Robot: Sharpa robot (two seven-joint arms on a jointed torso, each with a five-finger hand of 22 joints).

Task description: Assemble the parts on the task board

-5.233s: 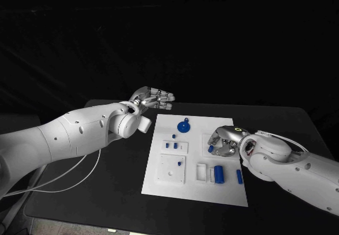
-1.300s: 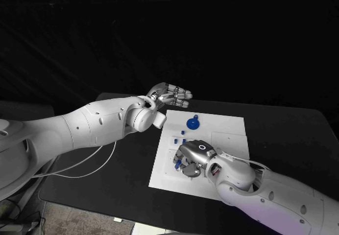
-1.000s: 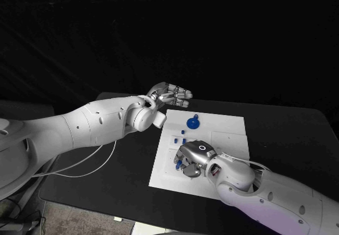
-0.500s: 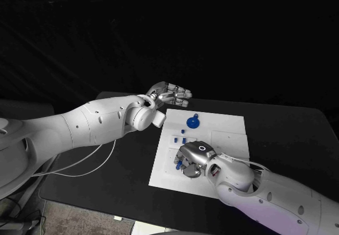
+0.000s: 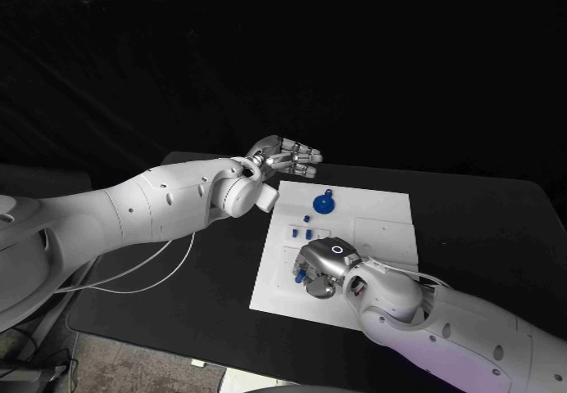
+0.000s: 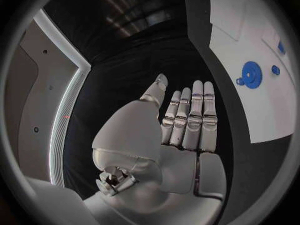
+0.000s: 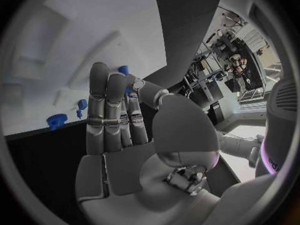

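The small blue part (image 7: 124,71) sits pinched at the right hand (image 5: 319,268) fingertips, low over the near-left of the task board (image 5: 384,237). It looks light, rigid, smooth plastic; gripping its sides should suit it. The left hand (image 5: 288,158) hovers flat and empty beyond the board over the worktop (image 5: 473,221).

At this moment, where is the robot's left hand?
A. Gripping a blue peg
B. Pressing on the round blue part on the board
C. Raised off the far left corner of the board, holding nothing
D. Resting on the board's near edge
C. The left hand is raised beyond the task board's far left corner, fingers straight and nothing in them, as the left wrist view shows.
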